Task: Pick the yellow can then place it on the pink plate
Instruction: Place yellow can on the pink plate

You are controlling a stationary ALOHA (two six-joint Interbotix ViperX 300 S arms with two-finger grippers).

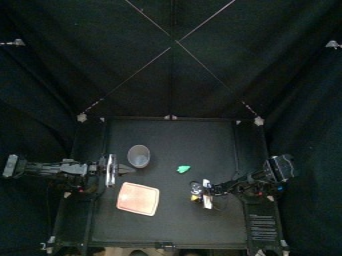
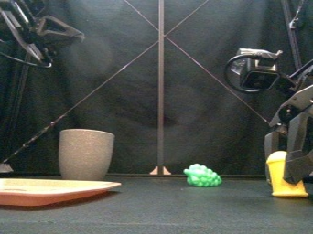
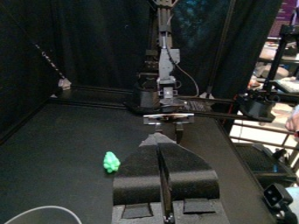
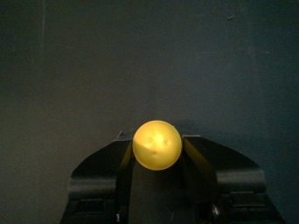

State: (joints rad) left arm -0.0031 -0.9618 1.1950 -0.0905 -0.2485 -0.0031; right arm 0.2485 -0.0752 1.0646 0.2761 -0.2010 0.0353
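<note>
The left arm [image 1: 54,170], at the frame's left, and the right arm [image 1: 254,178], opposite, are black and jointed. The left gripper [image 3: 163,153] and right gripper [image 4: 156,140] have broad, rounded black jaws.

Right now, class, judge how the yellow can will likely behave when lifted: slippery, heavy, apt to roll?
The yellow can looks smooth and glossy, so it may slip in the right tool. Its rounded body suggests it could roll if laid down sideways. It is small beside the tool, so probably light.
</note>
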